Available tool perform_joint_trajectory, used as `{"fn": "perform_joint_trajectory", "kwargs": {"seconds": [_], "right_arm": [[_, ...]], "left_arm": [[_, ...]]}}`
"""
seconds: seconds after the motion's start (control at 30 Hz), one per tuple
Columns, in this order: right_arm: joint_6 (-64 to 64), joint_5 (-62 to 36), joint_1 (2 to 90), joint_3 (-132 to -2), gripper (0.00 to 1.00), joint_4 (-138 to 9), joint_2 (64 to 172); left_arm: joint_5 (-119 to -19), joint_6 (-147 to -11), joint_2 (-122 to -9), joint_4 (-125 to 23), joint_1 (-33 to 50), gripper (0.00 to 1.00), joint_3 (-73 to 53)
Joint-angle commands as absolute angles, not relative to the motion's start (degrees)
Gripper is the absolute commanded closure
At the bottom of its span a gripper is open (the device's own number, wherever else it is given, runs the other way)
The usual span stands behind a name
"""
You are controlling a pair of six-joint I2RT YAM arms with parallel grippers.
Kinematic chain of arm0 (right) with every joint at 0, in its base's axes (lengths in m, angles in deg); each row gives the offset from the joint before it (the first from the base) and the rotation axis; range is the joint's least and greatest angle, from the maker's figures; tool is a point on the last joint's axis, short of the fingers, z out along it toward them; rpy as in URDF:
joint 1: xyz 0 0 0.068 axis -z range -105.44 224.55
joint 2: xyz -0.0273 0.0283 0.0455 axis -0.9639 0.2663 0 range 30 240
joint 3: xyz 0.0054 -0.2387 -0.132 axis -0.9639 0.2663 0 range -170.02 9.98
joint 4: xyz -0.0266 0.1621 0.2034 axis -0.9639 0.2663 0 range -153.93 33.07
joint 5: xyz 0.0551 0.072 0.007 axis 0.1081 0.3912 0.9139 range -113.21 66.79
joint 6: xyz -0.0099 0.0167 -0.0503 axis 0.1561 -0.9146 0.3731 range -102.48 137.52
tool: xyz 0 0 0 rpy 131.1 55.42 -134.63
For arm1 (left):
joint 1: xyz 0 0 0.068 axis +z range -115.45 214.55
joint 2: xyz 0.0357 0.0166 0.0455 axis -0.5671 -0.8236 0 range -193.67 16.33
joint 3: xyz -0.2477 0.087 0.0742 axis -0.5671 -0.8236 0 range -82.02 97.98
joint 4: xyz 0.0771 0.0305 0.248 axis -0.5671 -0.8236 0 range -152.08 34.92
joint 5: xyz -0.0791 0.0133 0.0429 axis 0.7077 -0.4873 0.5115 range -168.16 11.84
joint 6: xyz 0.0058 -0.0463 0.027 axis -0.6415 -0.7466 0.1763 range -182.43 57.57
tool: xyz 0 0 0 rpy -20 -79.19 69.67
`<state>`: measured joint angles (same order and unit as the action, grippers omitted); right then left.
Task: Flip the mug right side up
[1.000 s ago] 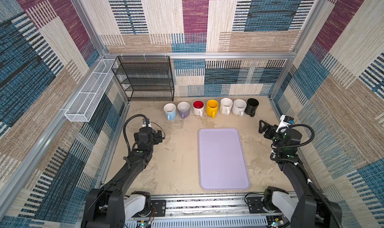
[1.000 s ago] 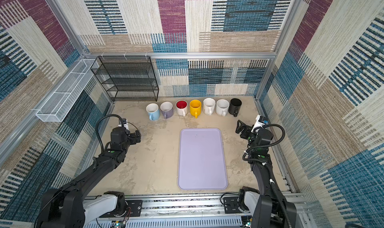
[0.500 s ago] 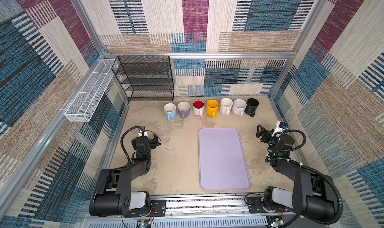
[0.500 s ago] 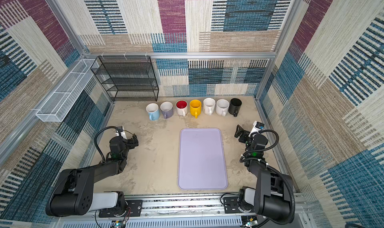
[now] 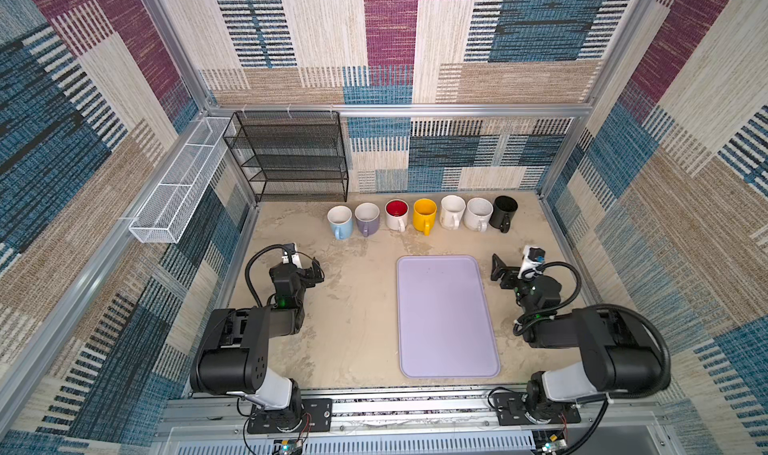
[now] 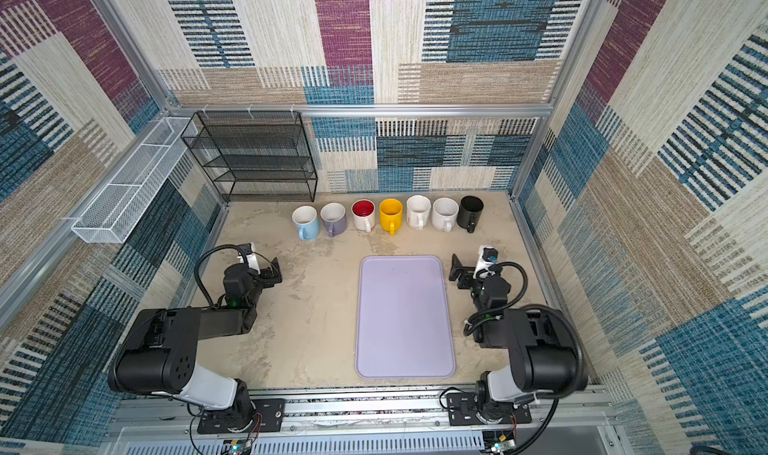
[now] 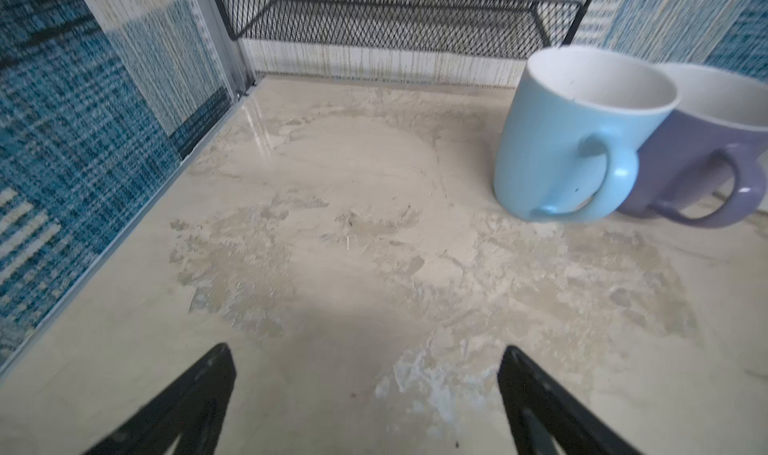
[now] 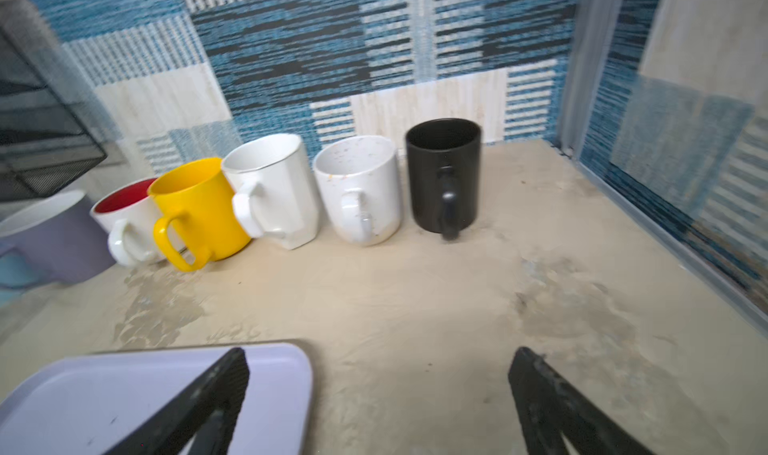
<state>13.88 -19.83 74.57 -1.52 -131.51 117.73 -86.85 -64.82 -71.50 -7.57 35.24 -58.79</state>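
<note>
Mugs (image 5: pixel 424 215), seven glazed ceramic ones in a row, stand across the upper middle in both top views, against the back wall. Every one shows an open mouth facing up (no upturned base anywhere), so the turning looks finished. A lilac rectangular plastic tray (image 5: pixel 446 316) lies bare at lower centre. The left gripper (image 5: pixel 313 272) sits at centre left and the right gripper (image 6: pixel 459 270) at centre right. Each is low over the beige table (image 5: pixel 357 307), jaws spread wide, holding nothing, well apart from the row.

Left wrist view: two black fingers (image 7: pixel 195 403) frame the bottom edge, wide apart over bare table. At upper right a light blue ceramic mug (image 7: pixel 573 133) stands upright, overlapping a lilac ceramic mug (image 7: pixel 698 149) beside it in this view. A black wire mesh rack (image 7: pixel 395 12) runs along the top.

Right wrist view: the fingers (image 8: pixel 208 407) are likewise apart and empty, with the tray corner at lower left. Across the middle stand a black mug (image 8: pixel 442 174), a speckled white mug (image 8: pixel 357 187), a plain white mug (image 8: pixel 274 183), a yellow mug (image 8: pixel 199 208) and a white mug with a red inside (image 8: pixel 124 220), all upright.

The step in hand is probably parking. Doing it well means clearing the protruding handles and checking each rim once.
</note>
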Motion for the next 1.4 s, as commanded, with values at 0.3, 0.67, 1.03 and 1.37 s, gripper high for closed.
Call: {"fn": "perform_joint_trajectory", "kwargs": {"seconds": [0.3, 0.67, 1.03, 1.37], "right_arm": [[16.85, -31.95, 73.72, -0.91, 0.0, -139.97, 118.18], [16.92, -31.47, 73.72, -1.05, 0.0, -139.43, 117.96], [16.92, -31.47, 73.76, -1.04, 0.0, -139.42, 117.98], [16.98, -31.47, 73.76, -1.15, 0.0, -139.34, 118.05]], "left_arm": [[-87.21, -64.83, -71.56, -5.72, 35.69, 0.01, -59.32], [-81.02, -62.34, -72.26, -8.37, 35.54, 0.01, -57.22], [-80.62, -62.43, -72.03, -8.46, 35.78, 0.01, -57.38], [-80.62, -62.33, -72.08, -8.51, 35.76, 0.01, -57.4]]}}
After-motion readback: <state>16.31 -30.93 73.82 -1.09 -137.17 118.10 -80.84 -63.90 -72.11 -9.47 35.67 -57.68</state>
